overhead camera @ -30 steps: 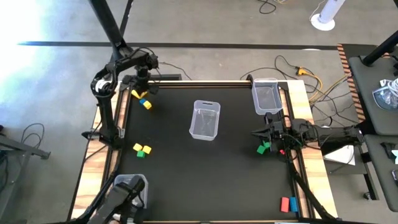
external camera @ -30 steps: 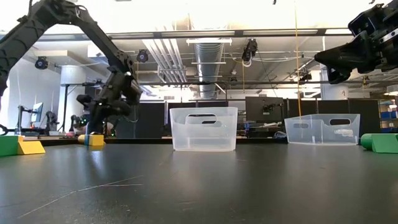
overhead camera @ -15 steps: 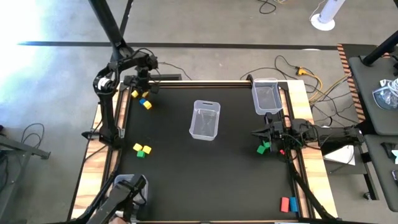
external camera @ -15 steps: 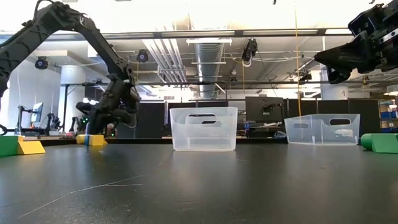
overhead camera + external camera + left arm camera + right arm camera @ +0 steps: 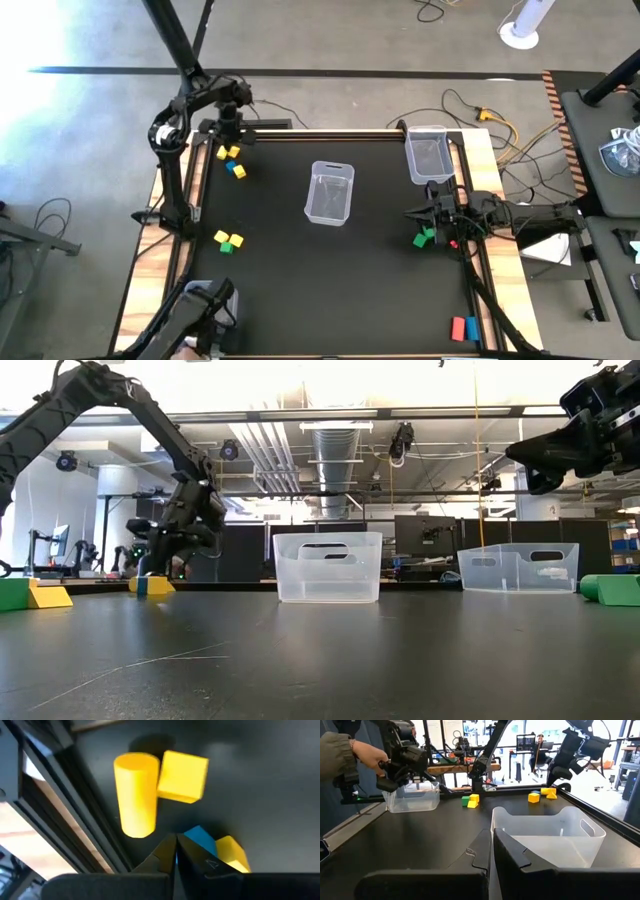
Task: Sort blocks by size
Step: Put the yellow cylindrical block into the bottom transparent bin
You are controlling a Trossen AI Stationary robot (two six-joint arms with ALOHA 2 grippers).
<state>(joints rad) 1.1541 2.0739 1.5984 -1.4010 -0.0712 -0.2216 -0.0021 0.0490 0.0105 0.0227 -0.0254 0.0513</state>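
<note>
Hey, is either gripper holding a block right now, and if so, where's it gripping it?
No. The left gripper is shut and empty beside the yellow and blue blocks; the right gripper is shut and empty too.

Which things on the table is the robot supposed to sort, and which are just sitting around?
For the job:
yellow and blue blocks under the left end effector
yellow and green blocks
green block by the right end effector
red and blue blocks
clear bins

Just lying about:
cables
wooden table edge
</note>
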